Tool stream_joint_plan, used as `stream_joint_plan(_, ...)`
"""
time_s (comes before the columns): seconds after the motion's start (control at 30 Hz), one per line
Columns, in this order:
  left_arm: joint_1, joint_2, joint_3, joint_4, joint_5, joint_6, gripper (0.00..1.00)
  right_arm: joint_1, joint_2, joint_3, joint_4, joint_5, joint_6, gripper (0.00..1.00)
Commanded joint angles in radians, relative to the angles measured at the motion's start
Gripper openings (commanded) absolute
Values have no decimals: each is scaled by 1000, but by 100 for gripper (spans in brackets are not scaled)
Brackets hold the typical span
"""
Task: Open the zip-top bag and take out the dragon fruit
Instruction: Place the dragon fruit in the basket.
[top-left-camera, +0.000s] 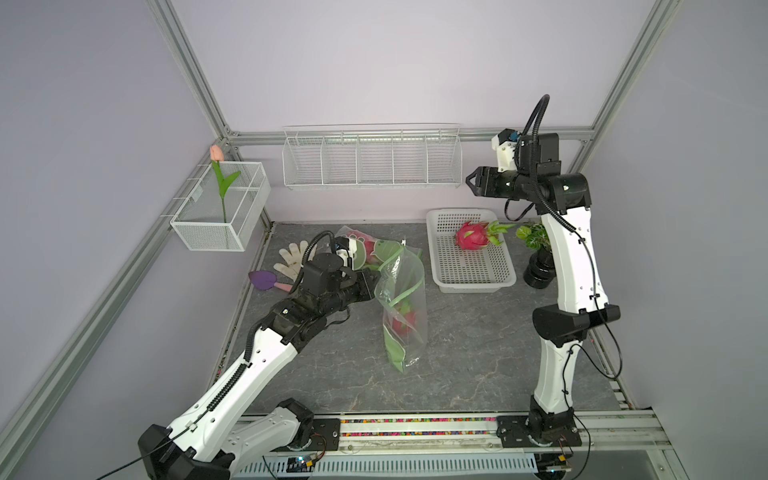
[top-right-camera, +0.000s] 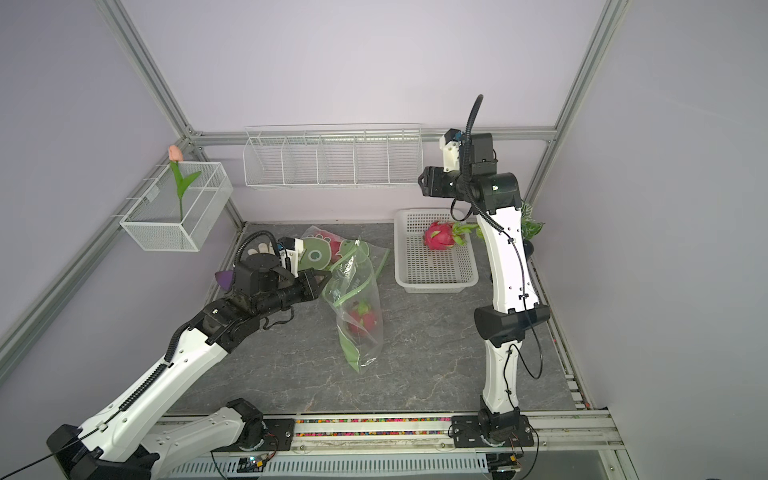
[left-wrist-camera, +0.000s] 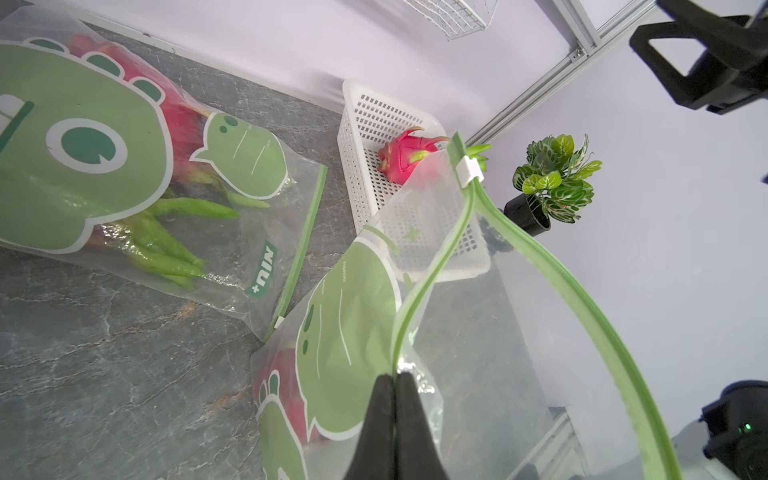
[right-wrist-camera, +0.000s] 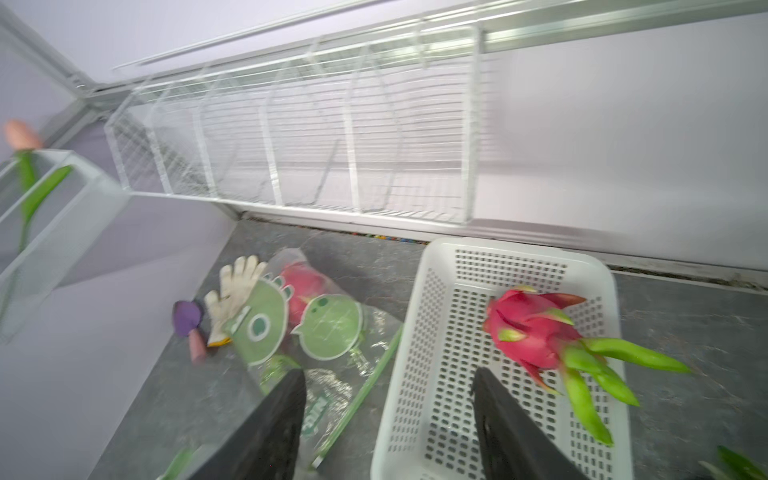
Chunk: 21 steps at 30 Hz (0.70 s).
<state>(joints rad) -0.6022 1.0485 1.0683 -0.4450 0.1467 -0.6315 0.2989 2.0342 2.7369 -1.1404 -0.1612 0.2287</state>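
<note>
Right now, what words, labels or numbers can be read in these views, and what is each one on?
"NIU+": white letters on the green tag of the flat bag.
"name", tiny, probably: on the green bubble of the lifted bag.
In the right wrist view the tag is too blurred.
Nothing else readable.

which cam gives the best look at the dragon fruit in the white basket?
Right wrist: the dragon fruit lies close and whole in the white basket, slightly blurred. Both top views show it small and far. Left wrist shows it partly behind the held zip-top bag's rim.
</note>
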Motion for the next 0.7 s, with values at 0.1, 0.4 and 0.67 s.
stream_joint_plan(0.1,3,17,60,-1,-5,21,0,124,-87,-36,-139,-91,29,62)
stream_joint_plan(0.4,-1,55,83,32,39,12,0,332,-289,-389,23,-171,65,58)
stream_joint_plan(0.67,-38,85,117,45,41,24,0,424,-345,-611,106,-171,106,54)
